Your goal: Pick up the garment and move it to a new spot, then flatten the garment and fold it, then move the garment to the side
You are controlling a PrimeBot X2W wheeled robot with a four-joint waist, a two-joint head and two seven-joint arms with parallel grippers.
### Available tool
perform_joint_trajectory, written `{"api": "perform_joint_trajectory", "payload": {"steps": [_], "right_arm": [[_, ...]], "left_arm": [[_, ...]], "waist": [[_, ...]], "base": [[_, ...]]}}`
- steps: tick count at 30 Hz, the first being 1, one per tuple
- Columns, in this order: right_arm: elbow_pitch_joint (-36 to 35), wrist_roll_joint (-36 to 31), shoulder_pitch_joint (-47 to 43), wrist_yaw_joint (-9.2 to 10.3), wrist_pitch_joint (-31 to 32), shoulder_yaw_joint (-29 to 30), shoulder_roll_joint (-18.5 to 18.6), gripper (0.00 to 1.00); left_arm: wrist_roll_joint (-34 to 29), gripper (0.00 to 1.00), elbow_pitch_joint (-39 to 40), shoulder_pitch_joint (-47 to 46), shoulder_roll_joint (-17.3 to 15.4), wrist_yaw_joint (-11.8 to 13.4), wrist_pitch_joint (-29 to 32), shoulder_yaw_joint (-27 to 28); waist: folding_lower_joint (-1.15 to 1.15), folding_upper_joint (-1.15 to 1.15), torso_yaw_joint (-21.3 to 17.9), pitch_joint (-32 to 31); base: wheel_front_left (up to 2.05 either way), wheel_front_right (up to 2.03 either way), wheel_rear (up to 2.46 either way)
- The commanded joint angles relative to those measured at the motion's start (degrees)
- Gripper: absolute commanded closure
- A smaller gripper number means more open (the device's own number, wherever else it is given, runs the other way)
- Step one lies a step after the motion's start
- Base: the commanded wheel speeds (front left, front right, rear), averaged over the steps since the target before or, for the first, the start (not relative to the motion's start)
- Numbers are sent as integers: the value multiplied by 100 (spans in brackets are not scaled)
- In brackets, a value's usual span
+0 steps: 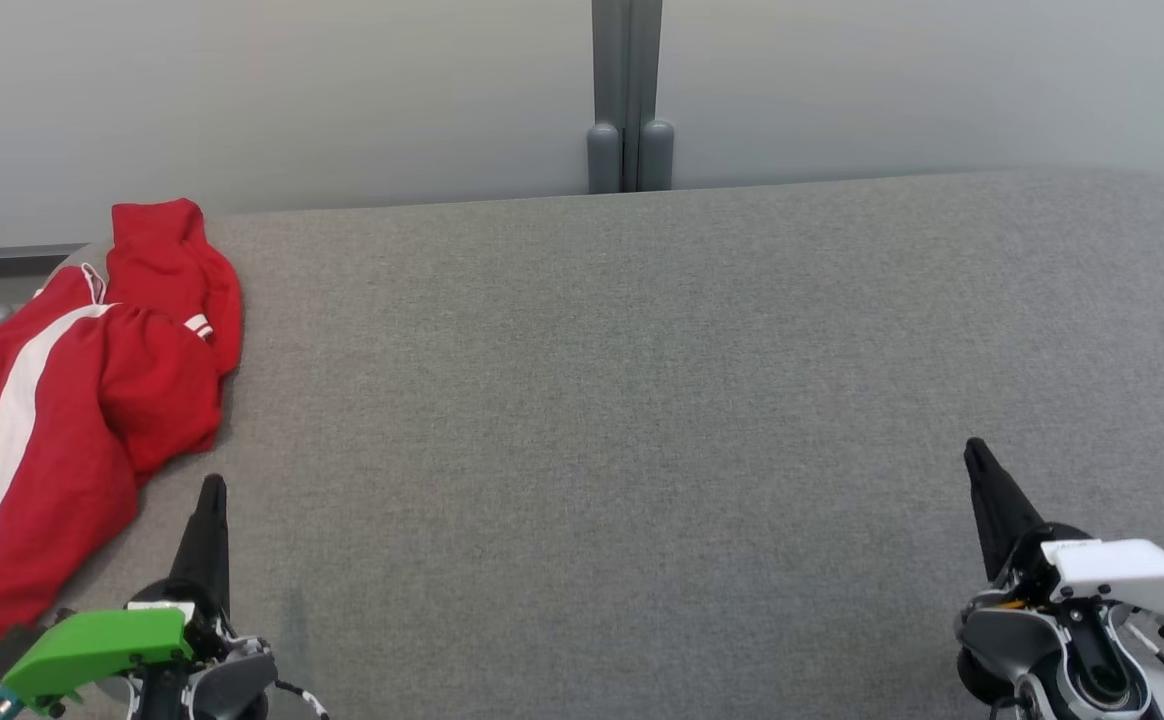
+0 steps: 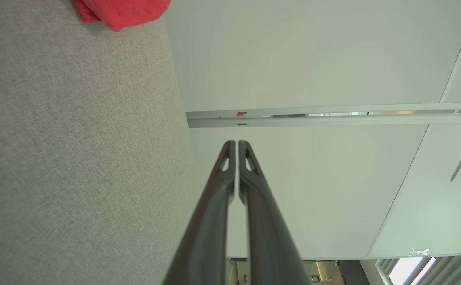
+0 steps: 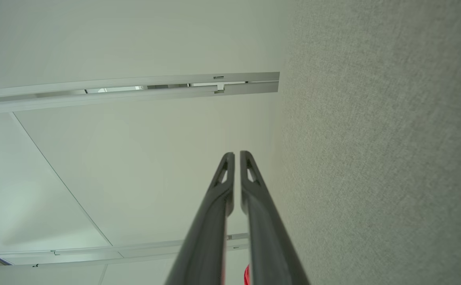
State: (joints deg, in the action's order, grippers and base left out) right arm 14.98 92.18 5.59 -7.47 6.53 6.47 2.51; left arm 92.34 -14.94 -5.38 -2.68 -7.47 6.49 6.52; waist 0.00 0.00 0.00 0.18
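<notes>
We see the garment [image 1: 92, 400], red with white stripes, lying crumpled at the far left of the grey fabric-covered table [image 1: 642, 400], with its lower part reaching the table's left edge and a sleeve or leg bunched up toward the back. Our left gripper [image 1: 212, 490] sits low at the left, near the garment's right-hand side, and a strip of grey cloth shows between the two, so it is not touching. In the left wrist view its two dark fingers [image 2: 214, 206] are pressed together with nothing between them. Our right gripper [image 1: 977, 455] rests well apart from the garment, at the lower right over bare table. In the right wrist view its fingers lie almost together, a hair-thin slit between them, pinching nothing. Behind the table stands a pale partition wall [image 1: 342, 100] with a grey post [image 1: 627, 100].
</notes>
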Motion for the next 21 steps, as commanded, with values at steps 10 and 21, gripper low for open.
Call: {"api": "perform_joint_trajectory", "payload": {"steps": [10, 21], "right_arm": [[-3, -126, -195, 0, -250, -175, -8, 0], [-145, -1169, -302, -1, -539, -134, 0, 0]], "left_arm": [[-140, 0, 10, 147, 9, 6, -248, -286], [-1010, 0, 292, 203, 3, 170, -537, -501]], "waist": [[0, 0, 2, -25], [0, 0, 5, -52]], "base": [[0, 0, 0], [0, 0, 0]]}}
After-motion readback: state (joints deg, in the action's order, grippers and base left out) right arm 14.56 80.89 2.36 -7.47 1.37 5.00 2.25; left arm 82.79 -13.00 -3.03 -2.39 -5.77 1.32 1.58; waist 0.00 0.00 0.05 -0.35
